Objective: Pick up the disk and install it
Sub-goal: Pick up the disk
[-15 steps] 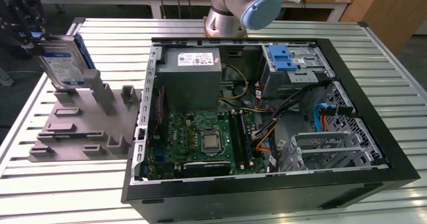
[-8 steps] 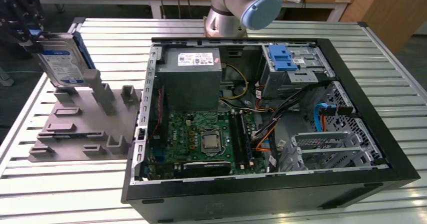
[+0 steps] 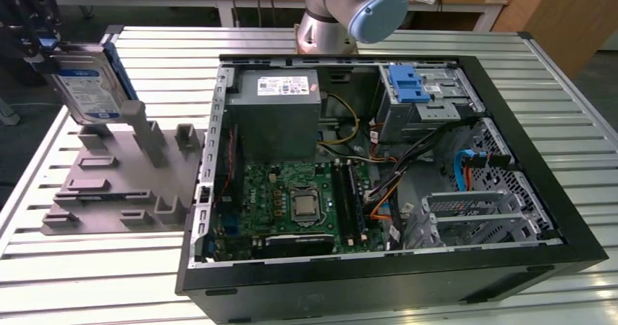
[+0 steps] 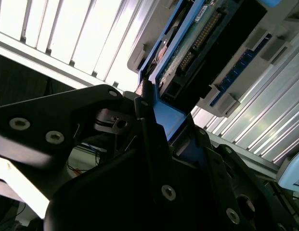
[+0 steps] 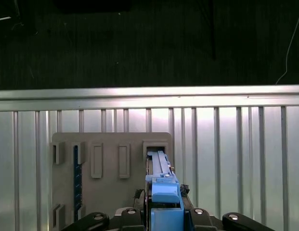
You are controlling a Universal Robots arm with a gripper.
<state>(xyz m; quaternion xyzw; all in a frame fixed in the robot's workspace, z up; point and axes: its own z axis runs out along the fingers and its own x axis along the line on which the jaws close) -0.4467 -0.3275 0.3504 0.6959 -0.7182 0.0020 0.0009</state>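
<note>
Exterior view: black pincer (image 3: 40, 50) is clamping the flat silver hard disk with white-and-blue label and blue plastic rails (image 3: 87, 86), its fingers closed on one blue rail. The disk is hanging upright just above the grey slotted plastic holder (image 3: 116, 180). Cannot tell whether its lower edge is touching the holder's posts. The holder is lying on the ribbed metal desk (image 3: 87, 267), beside the open black computer case (image 3: 386, 281). First wrist view: the disk's rail is showing edge-on over one holder slot (image 5: 156, 147).
</note>
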